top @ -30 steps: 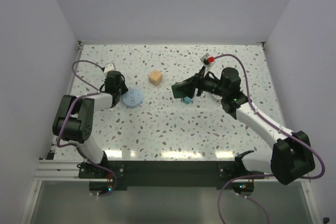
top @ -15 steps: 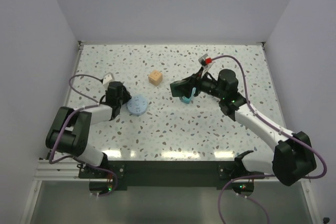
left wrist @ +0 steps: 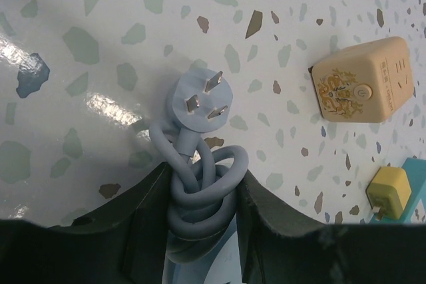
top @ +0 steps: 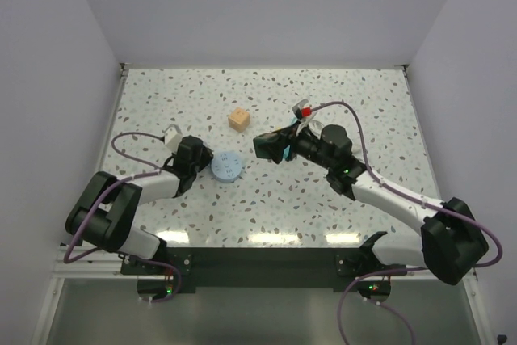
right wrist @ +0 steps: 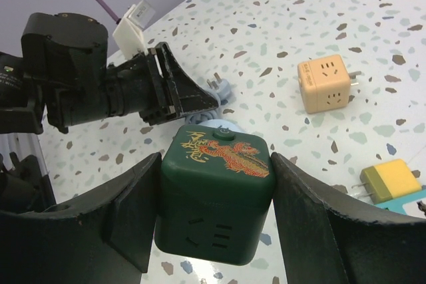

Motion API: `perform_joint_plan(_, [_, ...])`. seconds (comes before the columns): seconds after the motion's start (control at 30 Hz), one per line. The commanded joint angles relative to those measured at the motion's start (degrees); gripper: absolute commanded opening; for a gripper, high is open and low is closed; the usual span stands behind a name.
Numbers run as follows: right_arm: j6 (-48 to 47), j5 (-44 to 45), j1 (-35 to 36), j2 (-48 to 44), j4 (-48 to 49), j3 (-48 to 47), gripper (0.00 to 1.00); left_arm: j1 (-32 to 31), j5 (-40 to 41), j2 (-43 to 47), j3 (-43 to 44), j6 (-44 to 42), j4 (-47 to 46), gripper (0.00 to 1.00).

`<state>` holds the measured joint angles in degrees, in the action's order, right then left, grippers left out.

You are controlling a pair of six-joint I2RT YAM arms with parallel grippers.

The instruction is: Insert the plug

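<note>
While the right gripper held the dark green cube plug clamped in its jaws at lower centre of the right wrist view, the left gripper pinched a coiled pale blue cord, its three-pin head at mid-frame; squaring the cube's own pins to the round blue socket's slots probably mattered most.
</note>
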<state>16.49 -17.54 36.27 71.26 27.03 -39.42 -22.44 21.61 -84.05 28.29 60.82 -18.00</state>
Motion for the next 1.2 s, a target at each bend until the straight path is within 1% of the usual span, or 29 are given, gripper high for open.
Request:
perform_joint_plan(0.0, [-2.7,2.6,1.7,0.6,9.4,-0.3,0.00,-1.2,-2.1,-0.7,1.7,-2.6,-0.6,0.00])
perform_joint_plan(0.1, [-3.0,3.8,2.7,2.4,11.2,0.1,0.00,-1.2,-4.4,-2.8,3.3,-5.0,0.2,0.00])
perform_joint_plan(0.13, [-2.5,5.8,3.5,2.8,12.9,0.4,0.00,-1.2,-4.7,-3.2,3.3,-4.6,0.3,0.00])
perform_joint_plan(0.2, [-2.5,7.8,4.8,4.3,14.7,1.3,0.00,-1.5,-5.6,-4.0,1.3,-2.2,-2.1,0.00])
perform_joint_plan(0.23, [-3.0,10.2,6.1,4.8,15.7,1.4,0.00,-1.6,-5.8,-4.2,0.5,-1.6,-3.4,0.00])
perform_joint_plan(0.33, [-4.1,12.8,8.4,7.0,17.4,1.5,0.00,-1.9,-6.7,-5.3,-0.7,-0.3,-5.4,0.00])
perform_joint_plan(0.4, [-4.4,16.3,9.4,8.2,18.6,2.0,0.00,-2.1,-7.1,-5.5,-1.0,0.3,-5.6,0.00])
perform_joint_plan(0.57, [-5.8,25.2,13.4,11.3,25.5,4.1,0.00,-2.6,-7.0,-4.3,-2.0,0.7,-7.1,0.00])
perform_joint_plan(0.67, [-6.4,27.4,14.9,14.6,30.0,4.6,0.00,-2.6,-7.6,-3.8,-1.9,0.2,-7.0,0.00])
perform_joint_plan(0.83, [-7.7,32.7,16.7,19.6,38.9,5.2,0.00,-2.6,-11.1,-4.5,-1.0,-1.0,-6.6,0.00])
perform_joint_plan(1.0, [-9.0,35.1,17.6,24.5,43.2,4.4,0.00,-2.6,-14.8,-5.6,-0.2,-1.0,-6.3,0.00])
perform_joint_plan(1.17, [-9.7,37.4,18.7,28.2,48.1,3.8,0.00,-2.5,-16.3,-7.7,1.1,-0.9,-6.4,0.00])
